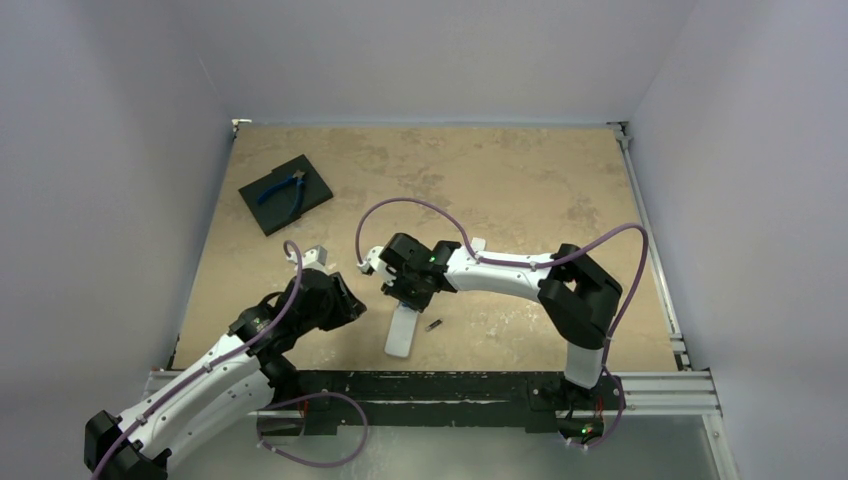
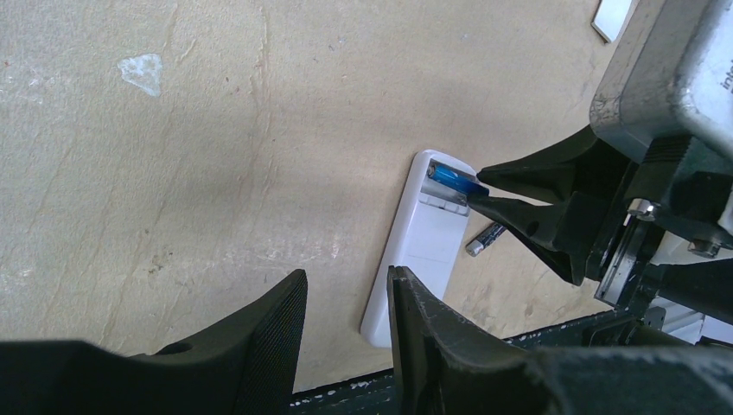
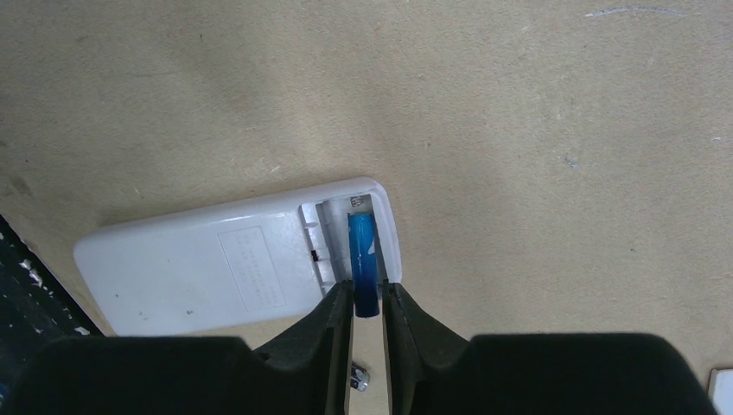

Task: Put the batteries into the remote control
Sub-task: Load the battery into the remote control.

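Note:
The white remote control [image 1: 400, 333] lies back up near the table's front edge, its battery compartment open at the far end. It also shows in the left wrist view [image 2: 423, 251] and the right wrist view [image 3: 199, 272]. My right gripper [image 3: 368, 298] is shut on the near end of the blue battery [image 3: 364, 259], whose far end lies in the open compartment. From the left wrist view the blue battery [image 2: 449, 179] sits at the remote's top end between the right fingertips. The dark battery [image 1: 433, 325] lies on the table just right of the remote. My left gripper [image 2: 346, 294] is open and empty, left of the remote.
A black square pad [image 1: 310, 195] with blue-handled pliers [image 1: 283, 187] lies at the back left. A small white piece [image 1: 316, 257] lies beside the right arm. The black front rail [image 1: 450, 385] runs just below the remote.

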Action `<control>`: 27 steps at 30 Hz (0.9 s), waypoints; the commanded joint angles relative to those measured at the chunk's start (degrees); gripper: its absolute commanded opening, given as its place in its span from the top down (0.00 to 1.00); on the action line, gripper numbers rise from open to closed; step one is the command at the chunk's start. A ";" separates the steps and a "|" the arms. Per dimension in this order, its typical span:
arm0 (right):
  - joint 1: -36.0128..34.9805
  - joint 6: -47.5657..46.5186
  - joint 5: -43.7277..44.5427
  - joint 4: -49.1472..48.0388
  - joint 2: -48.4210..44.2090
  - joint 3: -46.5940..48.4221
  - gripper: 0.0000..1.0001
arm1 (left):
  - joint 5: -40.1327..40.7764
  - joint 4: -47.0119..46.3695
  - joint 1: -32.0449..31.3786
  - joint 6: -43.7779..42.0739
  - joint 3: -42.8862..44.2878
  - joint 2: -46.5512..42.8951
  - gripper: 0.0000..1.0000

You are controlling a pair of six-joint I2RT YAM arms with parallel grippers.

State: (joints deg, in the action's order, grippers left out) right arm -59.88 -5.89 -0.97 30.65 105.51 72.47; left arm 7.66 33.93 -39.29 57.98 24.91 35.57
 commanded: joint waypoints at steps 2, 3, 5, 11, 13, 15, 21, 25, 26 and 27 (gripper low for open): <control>0.11 1.06 0.82 -1.43 -1.66 2.06 0.74 | -0.49 -1.93 0.27 0.40 0.77 0.11 0.61; 0.11 1.06 0.80 -1.46 -1.87 2.00 0.74 | -0.54 -1.94 0.32 0.39 0.76 0.10 0.61; 0.11 1.06 2.12 -1.41 -2.25 1.89 0.73 | -0.49 -2.04 0.23 0.49 0.69 0.11 0.61; 0.11 1.14 3.27 -1.87 -2.46 1.89 0.68 | -0.76 -2.24 0.27 0.49 0.52 0.10 0.61; 0.11 1.19 3.21 -2.15 -2.38 2.10 0.67 | -0.72 -2.29 0.30 0.49 0.63 0.11 0.61; 0.11 1.17 3.16 -2.35 -2.33 2.36 0.66 | -0.72 -2.21 0.30 0.47 0.64 0.15 0.61; 0.11 0.94 2.25 -1.75 -1.90 3.39 0.64 | -0.85 -2.29 0.26 0.41 0.67 0.50 0.61; 0.09 0.27 1.42 -1.91 -1.36 3.47 0.62 | -0.84 -2.51 0.27 0.23 0.91 0.91 0.61; 0.11 0.19 1.34 -1.91 -1.18 3.53 0.62 | -0.82 -2.47 0.27 0.23 0.93 1.05 0.61; 0.11 0.15 1.33 -1.91 -0.97 3.55 0.62 | -0.93 -2.54 0.25 0.15 0.93 1.15 0.61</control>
State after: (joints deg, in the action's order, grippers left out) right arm -59.88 -5.39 0.69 29.52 105.47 73.76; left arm 7.22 33.52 -39.29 57.98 24.88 36.36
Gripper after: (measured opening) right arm 0.376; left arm 0.393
